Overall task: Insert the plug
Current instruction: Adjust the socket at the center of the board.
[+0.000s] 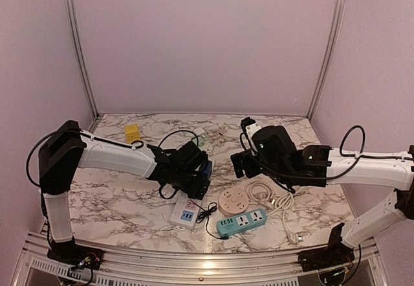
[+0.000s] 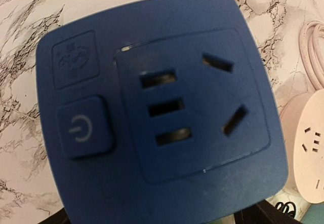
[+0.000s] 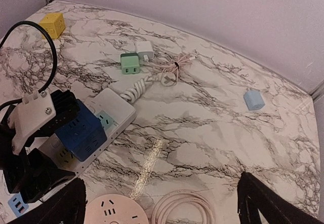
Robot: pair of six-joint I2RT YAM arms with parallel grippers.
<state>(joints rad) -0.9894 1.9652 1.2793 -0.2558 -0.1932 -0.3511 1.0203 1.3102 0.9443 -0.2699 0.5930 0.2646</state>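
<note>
Right wrist view: left end effector [image 1: 196, 171] clamps the dark-blue plastic cube plug [image 3: 83, 135] directly over the white rectangular power strip [image 3: 115, 110]; right end effector [image 3: 162, 203], above the table near the coiled pink cable, has its fingers spread wide.

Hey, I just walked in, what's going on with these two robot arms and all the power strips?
The left hand is gripping a blue cube adapter, holding it right over a white power strip on the marble table. Whether its plug is seated yet can't be told from here. The right hand is open and empty, hovering above the table near a coiled pink cable and a round socket hub.
</note>
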